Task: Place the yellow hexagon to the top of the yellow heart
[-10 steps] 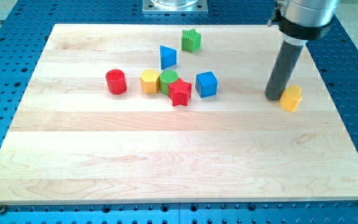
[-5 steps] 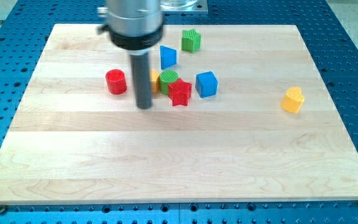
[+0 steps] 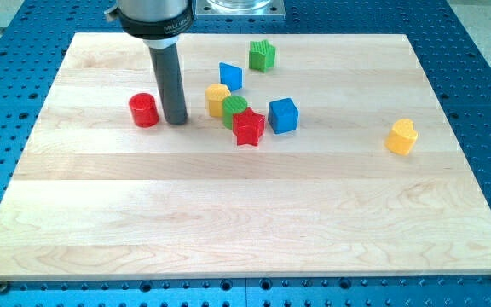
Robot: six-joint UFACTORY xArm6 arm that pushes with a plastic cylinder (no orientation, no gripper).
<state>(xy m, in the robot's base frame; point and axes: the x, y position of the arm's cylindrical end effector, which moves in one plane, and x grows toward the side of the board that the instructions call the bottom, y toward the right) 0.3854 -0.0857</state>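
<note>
The yellow hexagon (image 3: 217, 99) sits left of centre on the wooden board, touching a green block (image 3: 233, 109). The yellow heart (image 3: 401, 136) lies alone at the view's right. My tip (image 3: 176, 121) rests on the board between the red cylinder (image 3: 144, 110) at its left and the yellow hexagon at its right, with a small gap to the hexagon.
A red star (image 3: 248, 128) touches the green block from below. A blue cube (image 3: 284, 115) stands right of the star. A blue triangle (image 3: 230, 76) and a green star-like block (image 3: 262, 55) lie nearer the view's top.
My tip swept from beside the yellow heart across to the left cluster. The red cylinder has shifted left and the yellow hexagon has shifted right and up, with the green block and red star nudged.
</note>
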